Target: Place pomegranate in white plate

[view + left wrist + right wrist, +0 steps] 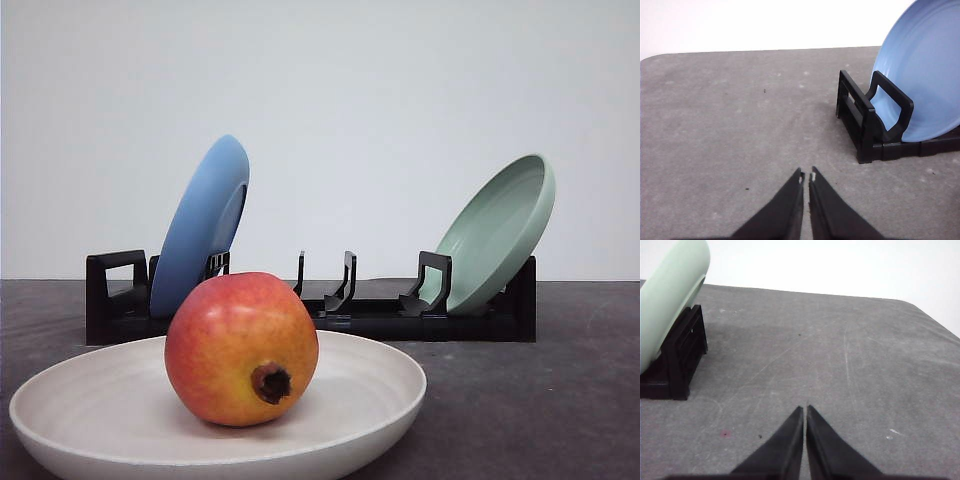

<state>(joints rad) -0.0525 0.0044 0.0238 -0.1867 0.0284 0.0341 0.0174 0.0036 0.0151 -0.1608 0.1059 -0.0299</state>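
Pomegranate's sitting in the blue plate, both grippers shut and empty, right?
Not quite. The pomegranate sits in the white plate, as the front view shows; the blue plate stands in the rack. The left gripper and right gripper are indeed shut and empty.

Our right gripper [805, 412], fingertips pressed together, hovers above the grey table [840, 365], near the pale green plate [667, 295] in its black rack [677, 360].

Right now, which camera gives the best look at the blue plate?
The left wrist view: the blue plate is close there, its convex back toward the camera, propped in the black rack. The front view has the blue plate farther off, nearly edge-on, behind the pomegranate.
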